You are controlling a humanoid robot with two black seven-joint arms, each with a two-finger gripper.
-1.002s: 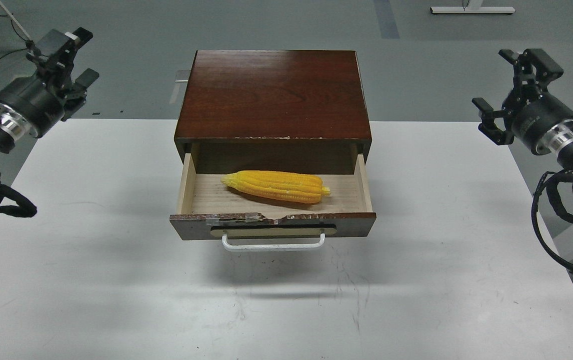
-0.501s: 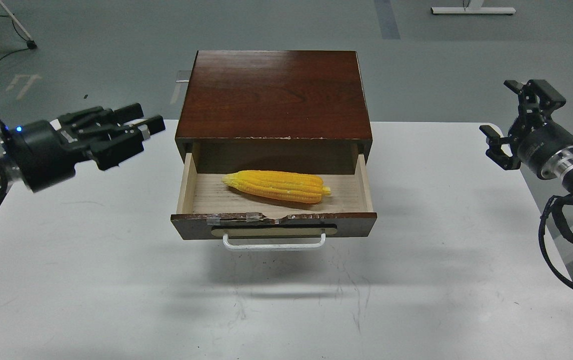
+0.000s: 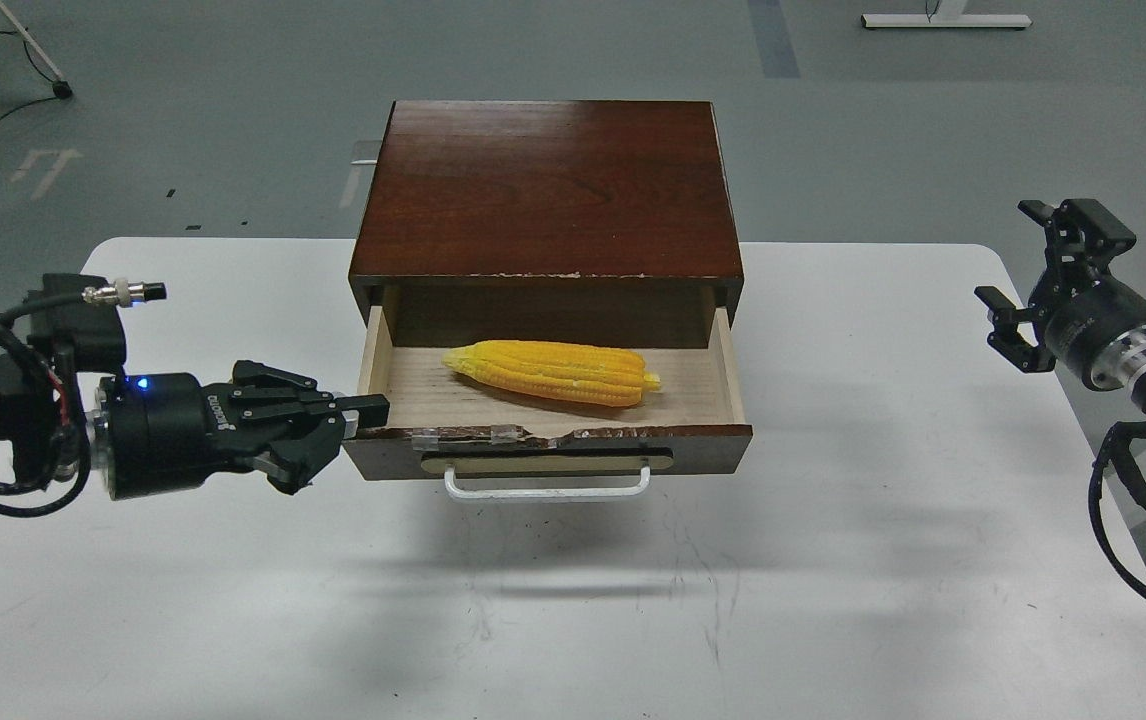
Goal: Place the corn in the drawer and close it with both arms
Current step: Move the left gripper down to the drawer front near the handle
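Left gripper dropped and swung in to the drawer's left front corner; jaws look nearly together, can't tell for sure. Drawer open on table, corn lying inside. Right gripper lower, jaws spread, well clear.

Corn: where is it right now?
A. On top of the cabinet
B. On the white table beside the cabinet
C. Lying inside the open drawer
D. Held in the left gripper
C. The corn lies on the pale floor of the pulled-out drawer, and neither gripper touches it.
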